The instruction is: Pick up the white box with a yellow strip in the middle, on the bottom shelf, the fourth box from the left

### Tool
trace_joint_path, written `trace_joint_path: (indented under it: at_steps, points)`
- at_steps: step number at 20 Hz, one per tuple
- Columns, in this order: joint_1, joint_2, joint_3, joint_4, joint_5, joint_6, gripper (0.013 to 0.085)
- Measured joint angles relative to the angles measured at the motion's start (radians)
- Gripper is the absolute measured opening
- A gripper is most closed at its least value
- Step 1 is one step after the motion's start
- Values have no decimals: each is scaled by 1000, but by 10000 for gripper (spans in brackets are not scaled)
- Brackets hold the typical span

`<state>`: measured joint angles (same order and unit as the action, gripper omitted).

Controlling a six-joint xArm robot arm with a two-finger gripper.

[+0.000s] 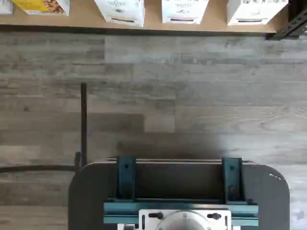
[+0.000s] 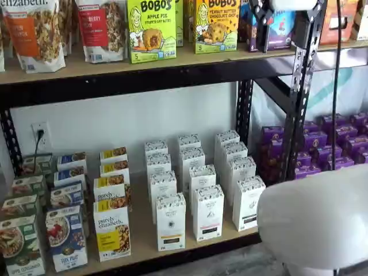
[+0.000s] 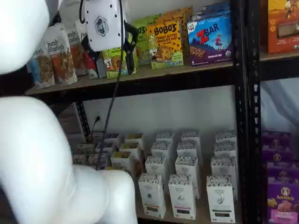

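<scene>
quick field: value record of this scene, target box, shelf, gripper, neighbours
target: the white box, front of its row, dull yellow strip low on its front
shelf: the bottom shelf, light wooden board in a black rack
neighbours: purely elizabeth box on one side, white carton with a pinkish strip on the other
gripper: gripper up by the upper shelf, fingers side-on, open
contact: none, box untouched

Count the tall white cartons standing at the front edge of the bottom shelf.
3, side by side along the front edge of the bottom shelf: the white box leftmost, the middle carton, the right carton. More like cartons stand in rows behind them.
</scene>
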<state>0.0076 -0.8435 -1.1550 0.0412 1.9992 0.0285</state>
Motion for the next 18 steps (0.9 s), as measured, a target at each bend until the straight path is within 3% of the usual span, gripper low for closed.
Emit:
trace_joint_path:
  at_steps: [3,7,13,18]
  points:
    - [-58,-25,24,63,-40,-32,850]
    - [-59,-20,25,67,-40,-34,850]
    - [-33,-17,54,54,-70,-15,850]
    - [45,-16,111,12,-145,44,850]
